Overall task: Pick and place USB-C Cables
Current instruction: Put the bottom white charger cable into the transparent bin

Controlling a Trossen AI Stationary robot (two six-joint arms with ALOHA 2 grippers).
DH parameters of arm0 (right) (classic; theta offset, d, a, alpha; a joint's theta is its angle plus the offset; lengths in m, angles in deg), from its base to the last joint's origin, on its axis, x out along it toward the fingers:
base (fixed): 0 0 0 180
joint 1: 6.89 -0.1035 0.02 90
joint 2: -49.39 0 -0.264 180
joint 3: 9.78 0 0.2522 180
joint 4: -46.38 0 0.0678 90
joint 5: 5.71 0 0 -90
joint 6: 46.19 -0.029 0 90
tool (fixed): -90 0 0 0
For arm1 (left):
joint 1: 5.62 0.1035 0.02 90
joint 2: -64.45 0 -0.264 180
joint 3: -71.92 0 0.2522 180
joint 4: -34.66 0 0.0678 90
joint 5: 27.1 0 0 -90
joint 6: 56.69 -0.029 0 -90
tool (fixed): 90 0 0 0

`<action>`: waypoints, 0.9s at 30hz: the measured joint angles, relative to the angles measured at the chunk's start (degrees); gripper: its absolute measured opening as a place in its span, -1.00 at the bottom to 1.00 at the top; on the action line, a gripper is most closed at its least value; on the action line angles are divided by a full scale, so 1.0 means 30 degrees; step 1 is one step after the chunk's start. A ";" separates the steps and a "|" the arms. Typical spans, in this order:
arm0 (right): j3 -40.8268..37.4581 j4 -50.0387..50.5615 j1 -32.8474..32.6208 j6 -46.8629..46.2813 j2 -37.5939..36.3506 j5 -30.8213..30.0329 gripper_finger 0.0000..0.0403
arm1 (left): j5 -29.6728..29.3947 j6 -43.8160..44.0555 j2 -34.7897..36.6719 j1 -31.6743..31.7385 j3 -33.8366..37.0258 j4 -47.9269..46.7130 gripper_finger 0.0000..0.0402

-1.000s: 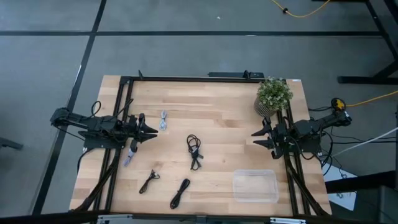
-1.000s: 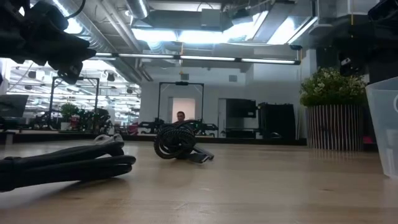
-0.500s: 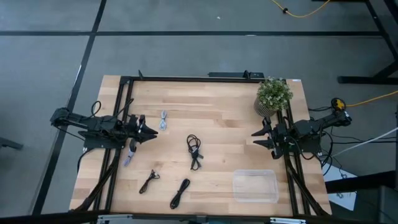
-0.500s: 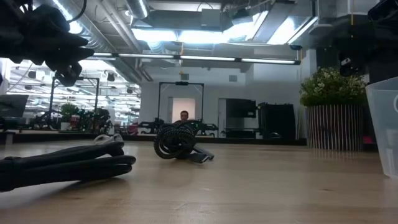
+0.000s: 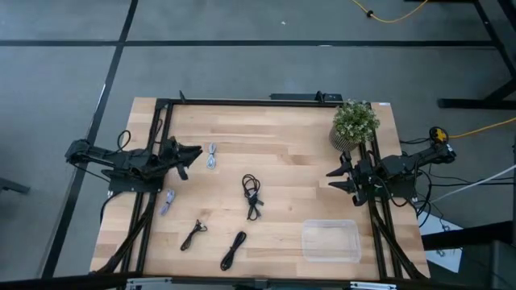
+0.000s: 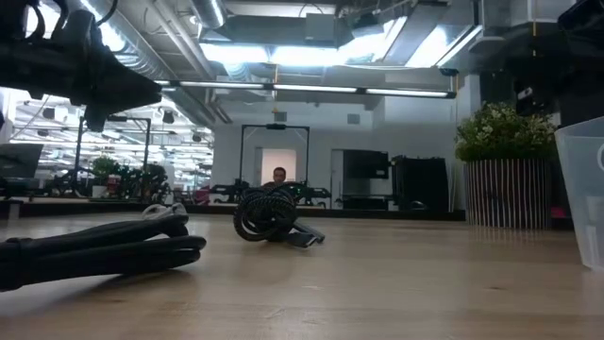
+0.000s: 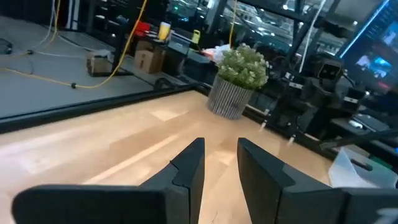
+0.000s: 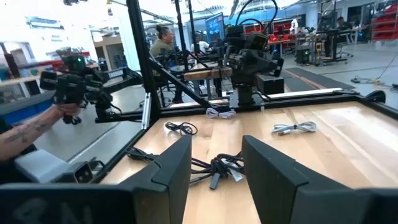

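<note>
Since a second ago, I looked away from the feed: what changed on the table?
The left gripper swung toward the table's far side, nearer the pale cable, open and empty. The right gripper, the other cables and the clear bin stayed put.

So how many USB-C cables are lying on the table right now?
5: pale cable near the left pincer, pale cable at the left edge, black cable centre, black cables and near the front edge.

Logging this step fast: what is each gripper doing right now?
Left gripper: open, empty, raised over the table's left side beside a pale USB-C cable.
Right gripper: open, empty, waiting at the table's right edge.
</note>
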 joint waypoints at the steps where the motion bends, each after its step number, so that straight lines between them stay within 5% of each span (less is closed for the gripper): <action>1: 0.0000 -0.0021 0.0000 0.0013 0.0000 -0.0226 -0.27 | 0.0057 0.0151 0.0000 0.0000 0.0000 0.0122 -0.56; 10: 0.0003 -0.1066 0.0007 0.0934 -0.0007 -0.1583 -0.27 | 0.4271 -0.4143 -0.0259 0.0000 -0.0054 0.7970 -0.56; 16: 0.0000 -0.1137 0.0007 -0.0080 0.0000 -0.1589 -0.27 | 0.3728 -0.5071 -0.3600 0.0000 -0.0859 0.7421 -0.56; 19: 0.0000 -0.1137 0.0007 -0.0711 0.0000 -0.1589 -0.27 | 0.3042 -0.3021 -0.6444 -0.0007 -0.2104 0.4748 -0.56; 23: 0.0000 -0.1130 0.0007 -0.1853 0.0000 -0.1589 -0.27 | 0.2026 0.0379 -1.0113 0.0000 -0.5775 -0.2824 -0.56; 27: 0.0000 -0.1113 0.0015 -0.2681 0.0000 -0.1562 -0.27 | 0.1557 0.0083 -1.4003 0.0015 -1.0407 -0.7304 -0.56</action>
